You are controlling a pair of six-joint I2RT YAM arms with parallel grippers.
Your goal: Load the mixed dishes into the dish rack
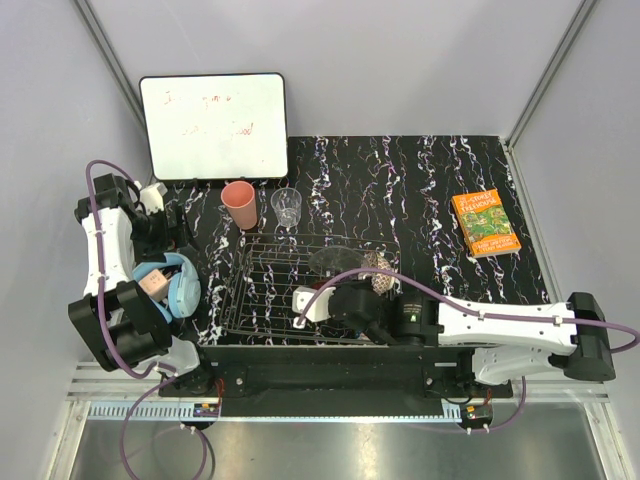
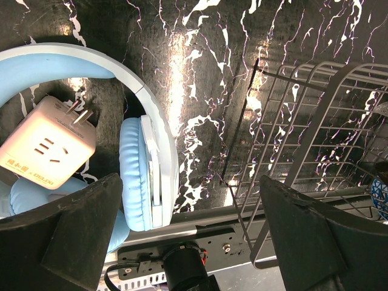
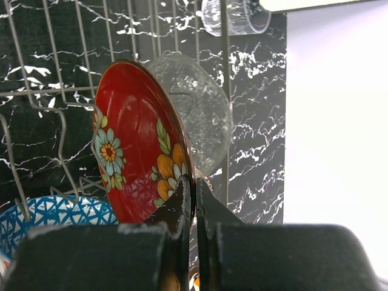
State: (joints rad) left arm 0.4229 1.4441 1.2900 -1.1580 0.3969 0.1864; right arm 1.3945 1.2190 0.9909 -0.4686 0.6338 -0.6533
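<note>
Right tool (image 3: 195,185) pinches the red floral plate (image 3: 133,139) in the dish rack (image 1: 270,285); pink cup (image 1: 239,205), glass tumbler (image 1: 287,207) wait outside; left tool (image 2: 191,206) wide.

The top view looks steeply down over the whole surface (image 1: 420,180). Both wrist views sit close to the dish rack (image 2: 315,121), which all three share — left at its corner, right seemingly among its wires.

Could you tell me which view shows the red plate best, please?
The right wrist view: the red, flower-patterned round plate stands on edge, close up. The top view largely hides it under the right arm; the left wrist view misses it.
</note>
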